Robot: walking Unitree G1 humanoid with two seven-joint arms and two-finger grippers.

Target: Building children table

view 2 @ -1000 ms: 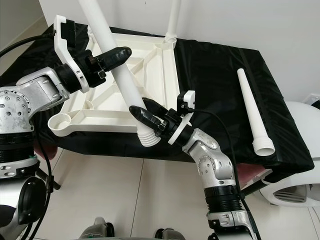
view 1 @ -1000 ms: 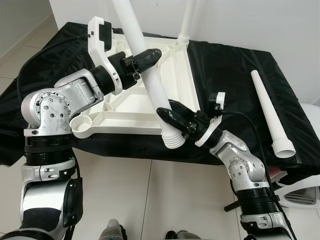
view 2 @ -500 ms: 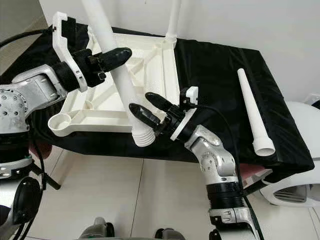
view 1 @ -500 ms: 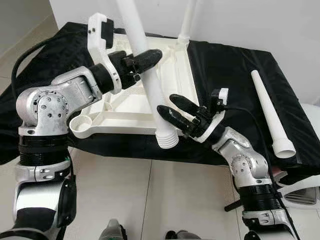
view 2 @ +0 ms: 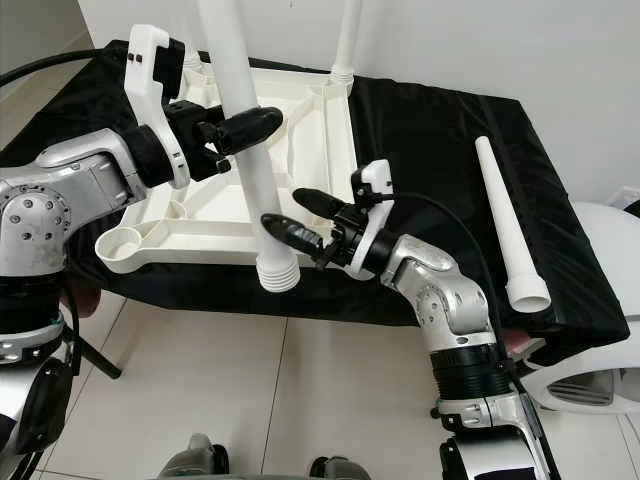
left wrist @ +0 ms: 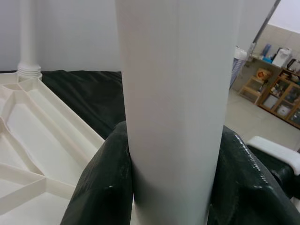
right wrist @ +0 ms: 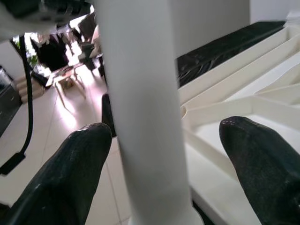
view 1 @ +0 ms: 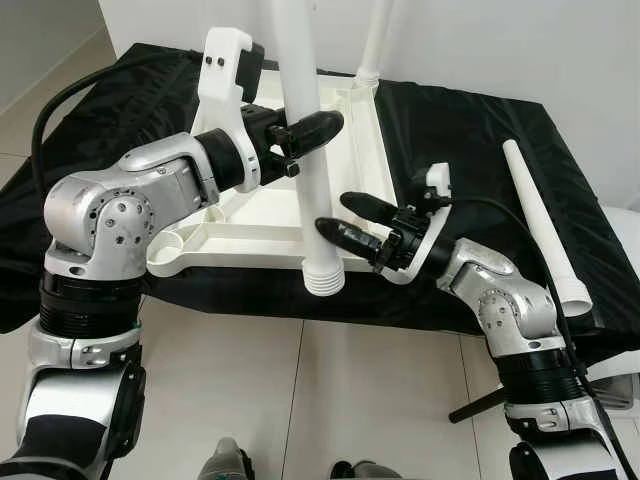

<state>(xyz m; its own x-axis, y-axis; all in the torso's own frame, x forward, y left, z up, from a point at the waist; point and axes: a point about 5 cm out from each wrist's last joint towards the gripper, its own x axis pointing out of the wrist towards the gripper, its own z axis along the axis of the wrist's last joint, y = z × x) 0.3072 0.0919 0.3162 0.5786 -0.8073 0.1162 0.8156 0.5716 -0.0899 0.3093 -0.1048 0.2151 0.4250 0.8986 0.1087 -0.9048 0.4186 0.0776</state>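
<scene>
1. Left eye view. The left gripper (view 1: pixel 300 135) is clamped on the held table leg (view 1: pixel 308 150), a white tube standing almost upright between its black fingers, with its threaded end (view 1: pixel 324 279) hanging below the jaws, over the near edge of the upturned white tabletop (view 1: pixel 250 225). The right gripper (view 1: pixel 352 218) has its two fingers spread apart beside the lower part of this leg, one finger near the tube just above the thread, the other farther back over the tabletop. The tabletop lies underside up on a black cloth (view 1: pixel 450 130).

2. Right eye view. A fitted leg (view 2: pixel 346 35) rises from the far corner of the tabletop, well beyond both sets of jaws. A loose leg (view 2: pixel 505 225) lies on the cloth well apart from the right gripper, on its outer side, wide end toward the robot. An empty round socket (view 2: pixel 122 243) sits at the tabletop's near corner, below the left arm (view 2: pixel 70 200). The tiled floor (view 2: pixel 300 400) lies under the hanging thread.

3. Left wrist view. The held leg passes straight between the two black fingers (left wrist: pixel 101 183), which press against it on both sides. Beyond the jaws lie the ribbed underside of the tabletop and the black cloth.

4. Right wrist view. The two fingertips (right wrist: pixel 61 173) stand wide apart; the held leg runs through the gap between them, closer to one fingertip. Whether that tip touches the tube cannot be told. The tabletop's ribs lie behind the other fingertip.
</scene>
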